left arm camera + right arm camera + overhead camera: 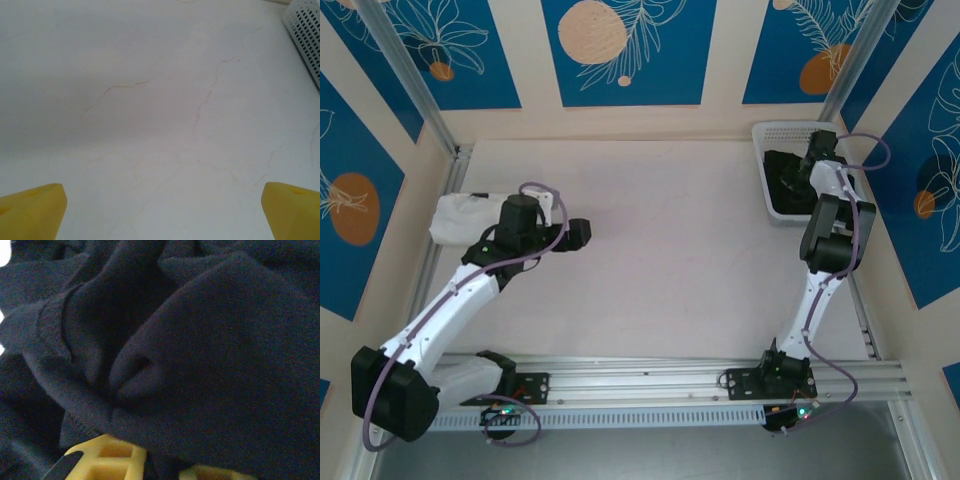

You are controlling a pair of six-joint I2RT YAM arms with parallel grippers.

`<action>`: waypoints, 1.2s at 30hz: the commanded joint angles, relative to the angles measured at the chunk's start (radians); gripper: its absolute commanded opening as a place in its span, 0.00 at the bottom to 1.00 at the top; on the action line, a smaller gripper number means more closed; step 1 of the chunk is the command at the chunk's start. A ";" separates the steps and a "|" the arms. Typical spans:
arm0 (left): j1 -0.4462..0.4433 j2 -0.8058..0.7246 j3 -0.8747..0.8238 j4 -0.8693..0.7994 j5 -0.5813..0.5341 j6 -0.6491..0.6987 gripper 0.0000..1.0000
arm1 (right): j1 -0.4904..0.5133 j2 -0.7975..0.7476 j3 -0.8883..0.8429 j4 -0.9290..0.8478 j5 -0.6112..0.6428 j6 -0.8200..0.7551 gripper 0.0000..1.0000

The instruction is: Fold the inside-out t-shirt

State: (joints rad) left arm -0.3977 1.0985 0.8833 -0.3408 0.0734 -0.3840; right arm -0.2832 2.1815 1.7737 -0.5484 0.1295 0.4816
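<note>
The inside-out t-shirt [780, 196] lies as a dark bundle inside the white basket [767, 133] at the table's back right. My right gripper [796, 178] reaches down into that basket. In the right wrist view, crumpled black cloth [200, 340] bulges over the yellow fingers [107, 460], and the right gripper [162, 467] is shut on a fold of it. My left gripper [578, 232] hovers over the bare table at the left. In the left wrist view its yellow fingertips [40, 207] stand far apart at the lower corners, and the left gripper [164, 212] is open with nothing in it.
A white folded garment [460, 216] lies at the table's left edge, behind the left arm. The pale tabletop [670, 250] stretches between the two arms. The basket's perforated wall [306, 35] appears at the top right of the left wrist view.
</note>
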 commanded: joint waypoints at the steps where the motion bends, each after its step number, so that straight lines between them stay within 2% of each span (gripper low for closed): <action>1: -0.010 -0.045 -0.011 -0.058 -0.013 -0.001 1.00 | 0.015 -0.185 -0.089 0.120 -0.124 0.068 0.11; 6: -0.011 -0.105 -0.036 -0.057 -0.010 -0.029 1.00 | 0.029 -0.522 -0.329 0.381 -0.063 0.187 0.05; 9: -0.012 -0.135 -0.047 -0.059 -0.008 -0.044 1.00 | 0.038 -0.681 -0.417 0.511 -0.053 0.255 0.03; 15: -0.014 -0.176 -0.058 -0.069 -0.017 -0.060 1.00 | 0.136 -0.894 -0.385 0.619 -0.033 0.271 0.03; 20: -0.013 -0.192 -0.054 -0.084 -0.060 -0.061 1.00 | 0.320 -0.940 -0.199 0.600 -0.118 0.193 0.02; 26: -0.012 -0.215 -0.054 -0.101 -0.125 -0.070 1.00 | 0.569 -0.887 -0.002 0.529 -0.271 0.100 0.02; 30: -0.012 -0.258 -0.071 -0.110 -0.168 -0.082 1.00 | 0.663 -0.827 0.039 0.455 -0.263 0.047 0.04; 32: -0.012 -0.287 -0.083 -0.113 -0.193 -0.093 1.00 | 0.664 -0.791 0.009 0.420 -0.233 0.065 0.07; 34: -0.012 -0.320 -0.093 -0.120 -0.220 -0.102 1.00 | 0.659 -0.749 -0.043 0.379 -0.202 0.077 0.18; 36: -0.012 -0.358 -0.103 -0.132 -0.249 -0.105 1.00 | 0.658 -0.678 -0.082 0.308 -0.184 0.047 0.44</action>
State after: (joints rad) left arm -0.4026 0.7868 0.7986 -0.4427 -0.1074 -0.4683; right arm 0.3790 1.4029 1.7519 -0.1104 -0.1017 0.5686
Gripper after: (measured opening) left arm 0.998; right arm 0.337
